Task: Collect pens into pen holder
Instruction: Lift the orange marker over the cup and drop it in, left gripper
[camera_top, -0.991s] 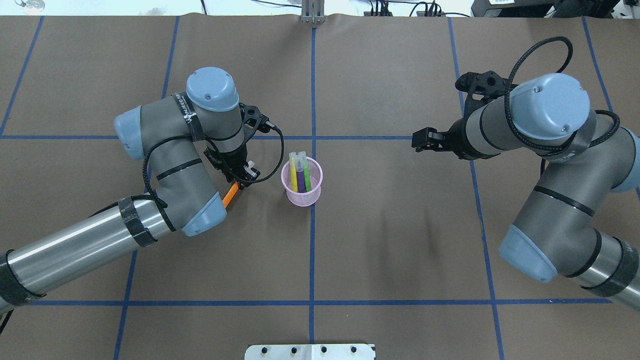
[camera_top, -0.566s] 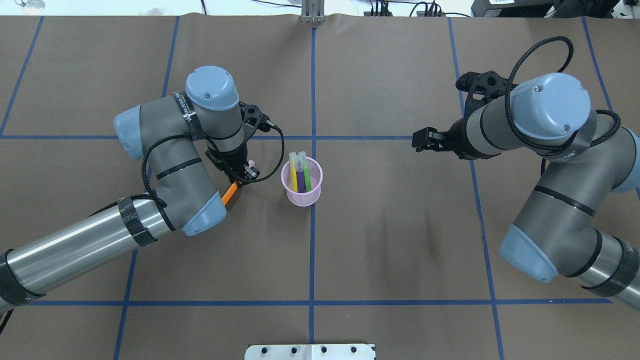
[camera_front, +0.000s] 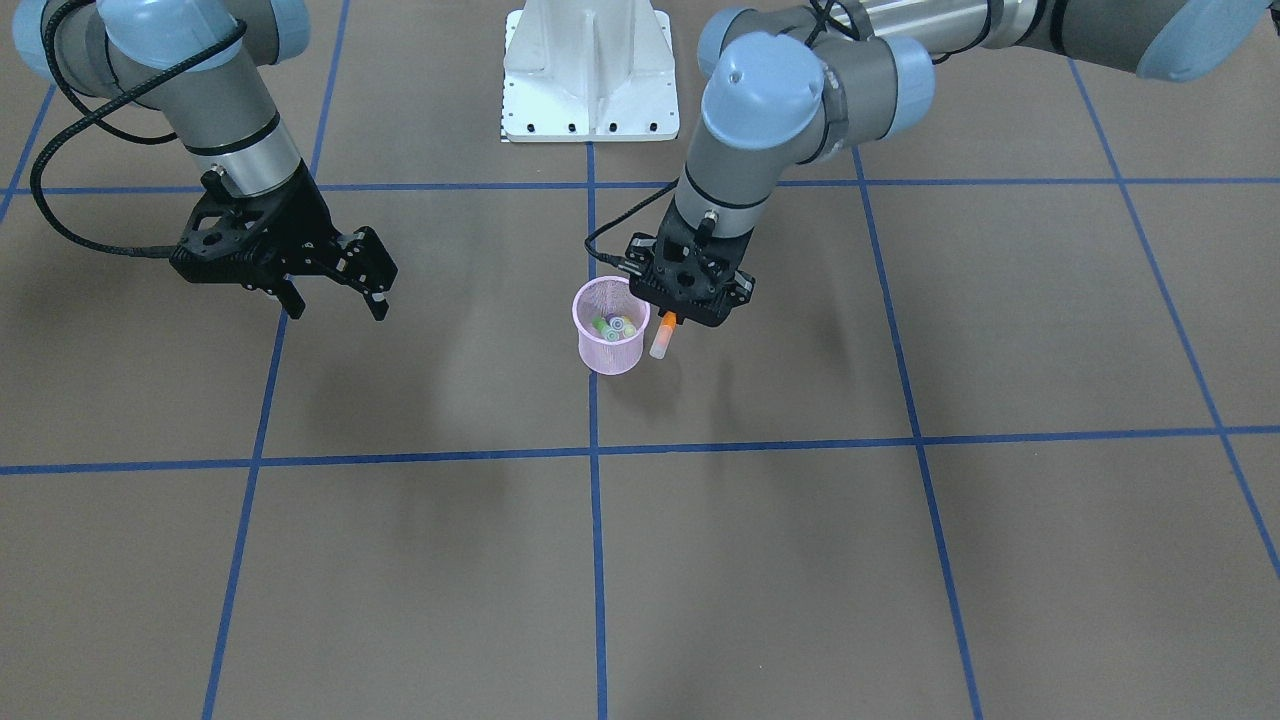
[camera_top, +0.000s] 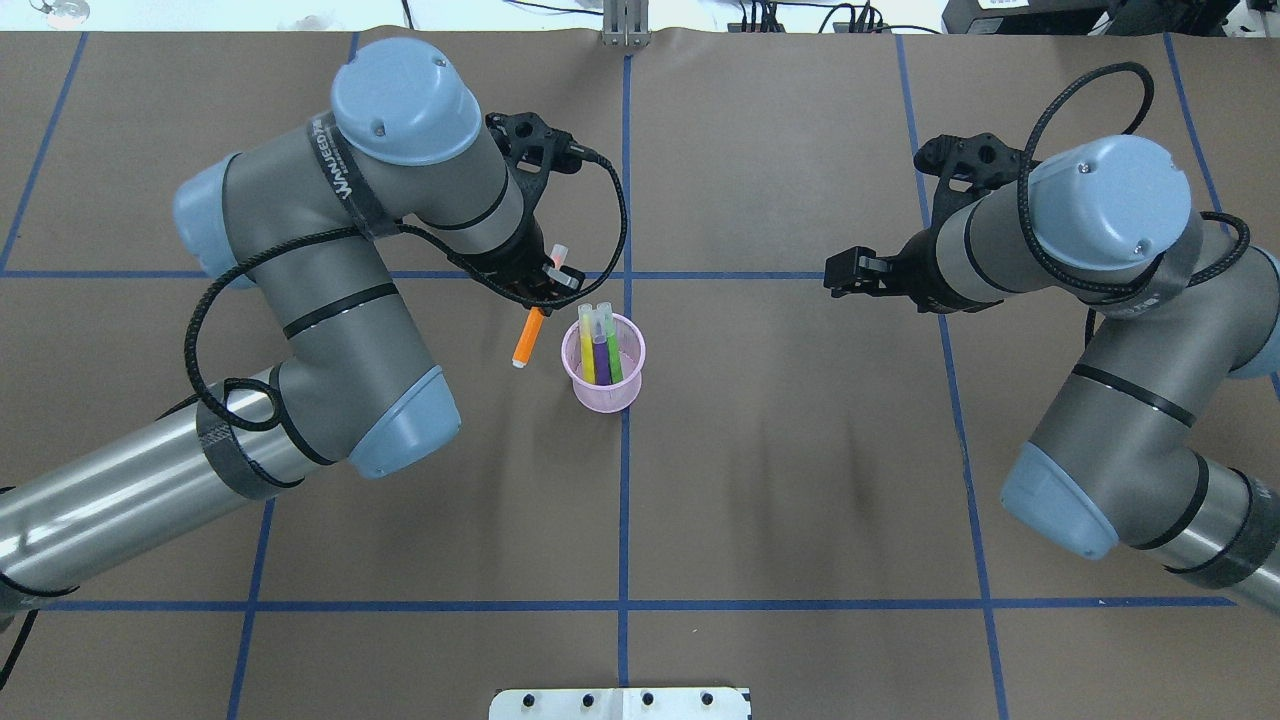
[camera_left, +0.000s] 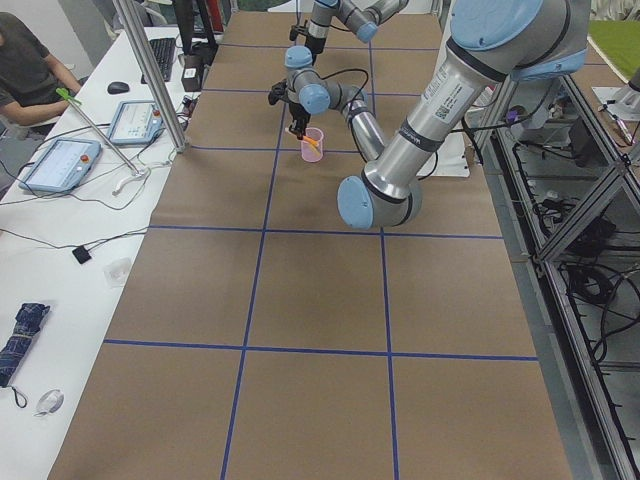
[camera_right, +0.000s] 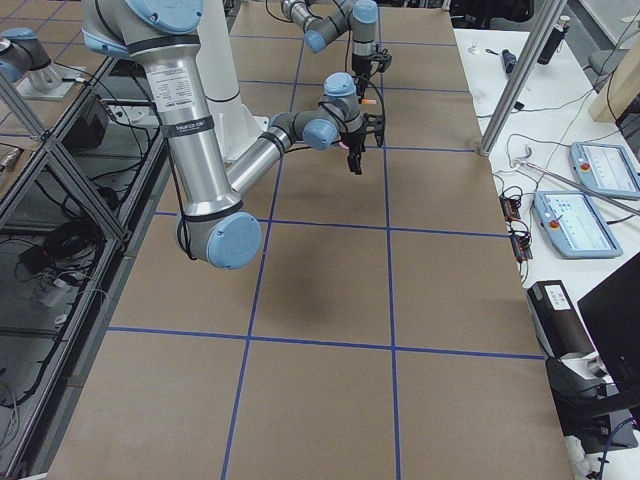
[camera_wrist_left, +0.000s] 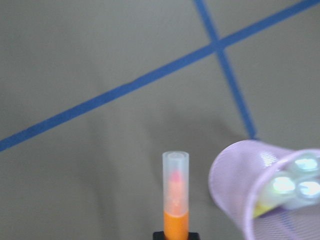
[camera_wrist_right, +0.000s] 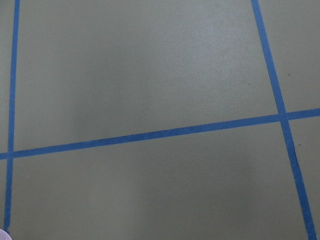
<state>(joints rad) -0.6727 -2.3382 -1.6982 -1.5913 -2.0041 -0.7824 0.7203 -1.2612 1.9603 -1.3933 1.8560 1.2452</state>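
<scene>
Left gripper: pinched on the orange pen, on the robot's left side of the cup.
Orange pen: tilted, with its pale cap pointing away from the fingers; it is outside the pen holder and just beside its rim.
Pen holder: upright on a blue tape line at mid-table.
Inside it: 3 pens, yellow, purple and green, caps up.
Right gripper: fingers spread wide with nothing between them, well apart from the holder.

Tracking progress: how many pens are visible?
4. The yellow pen, purple pen, green pen stand in the pink holder; orange pen in the left jaws beside it. None looks hidden.
</scene>
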